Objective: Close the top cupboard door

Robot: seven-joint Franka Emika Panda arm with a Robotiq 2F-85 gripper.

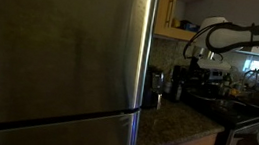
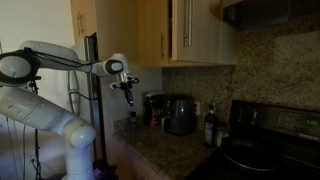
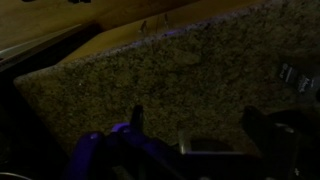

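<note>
The wall cabinet shows its yellowish-tan interior [image 1: 183, 11] at the top of an exterior view, right of the fridge. Its top cupboard door [image 1: 165, 9] stands open and shows as a wide grey panel beside that opening. In an exterior view the wall cabinet doors [image 2: 150, 30] hang above the counter; I cannot tell there which one is open. My gripper [image 1: 191, 52] hangs in the air below the cabinet and above the counter, apart from the door. It also shows in an exterior view [image 2: 127, 92]. In the wrist view the gripper [image 3: 200, 125] is open and empty over the granite.
A big stainless steel fridge [image 1: 56, 53] fills the left of an exterior view. The granite counter [image 3: 170, 70] holds a black coffee maker [image 2: 180, 115], small jars and bottles [image 2: 210, 128]. A black stove [image 2: 265, 135] stands beside them.
</note>
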